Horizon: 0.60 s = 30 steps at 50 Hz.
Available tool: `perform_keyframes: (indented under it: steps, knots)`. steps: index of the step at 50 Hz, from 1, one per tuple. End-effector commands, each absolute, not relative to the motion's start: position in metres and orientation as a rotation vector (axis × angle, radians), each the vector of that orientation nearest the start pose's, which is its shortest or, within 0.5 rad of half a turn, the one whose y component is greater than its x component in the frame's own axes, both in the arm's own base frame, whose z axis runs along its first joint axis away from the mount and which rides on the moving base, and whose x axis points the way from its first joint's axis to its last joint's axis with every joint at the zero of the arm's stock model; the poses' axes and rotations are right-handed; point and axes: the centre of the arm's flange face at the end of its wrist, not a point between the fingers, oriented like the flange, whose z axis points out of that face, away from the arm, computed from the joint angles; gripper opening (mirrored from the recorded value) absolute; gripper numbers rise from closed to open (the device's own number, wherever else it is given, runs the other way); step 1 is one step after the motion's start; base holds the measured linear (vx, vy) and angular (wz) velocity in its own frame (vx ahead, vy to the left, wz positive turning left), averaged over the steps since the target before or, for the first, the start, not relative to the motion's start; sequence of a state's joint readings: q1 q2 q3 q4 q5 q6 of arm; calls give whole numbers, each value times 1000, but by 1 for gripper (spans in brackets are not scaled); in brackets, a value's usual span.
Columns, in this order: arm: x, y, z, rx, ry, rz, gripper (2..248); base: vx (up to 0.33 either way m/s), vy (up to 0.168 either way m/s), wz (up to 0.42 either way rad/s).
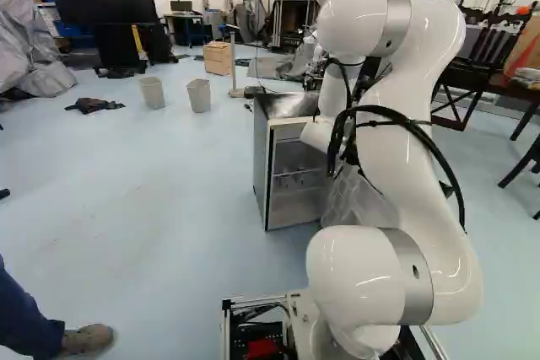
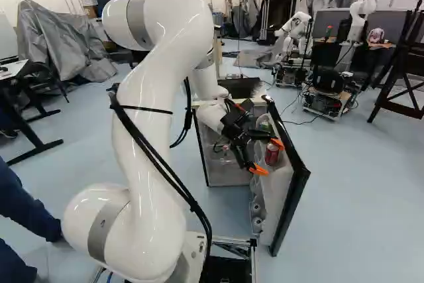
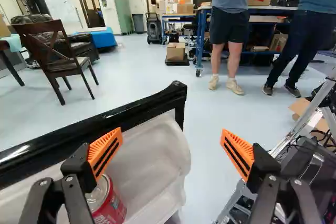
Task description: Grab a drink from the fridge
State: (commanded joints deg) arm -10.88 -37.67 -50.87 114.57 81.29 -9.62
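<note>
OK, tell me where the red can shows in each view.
Left base view: not in it.
Right base view: can right of middle, in the door bin.
Wrist view: under one open finger of the hand, in that bin.
Shared by the last two: the door's black frame.

nothing i can properly read here tbh. the red can [image 3: 117,207] has some pale lettering [image 3: 107,219] on its side in the wrist view, but it's too small to make out. can't read any words or numbers in the base views either.
</note>
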Motion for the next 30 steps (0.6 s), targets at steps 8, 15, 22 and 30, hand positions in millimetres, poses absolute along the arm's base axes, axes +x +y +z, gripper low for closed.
perform_keyframes:
  steps: [8,15,22,30]
  knots:
    - [431,-174,272,833,-1689,729,247,0,0,0]
    - [435,-183,274,813,-1705,728,247,0,0,0]
    - [440,-191,275,794,-1720,727,247,0,0,0]
    - [446,-201,277,772,-1737,727,247,0,0,0]
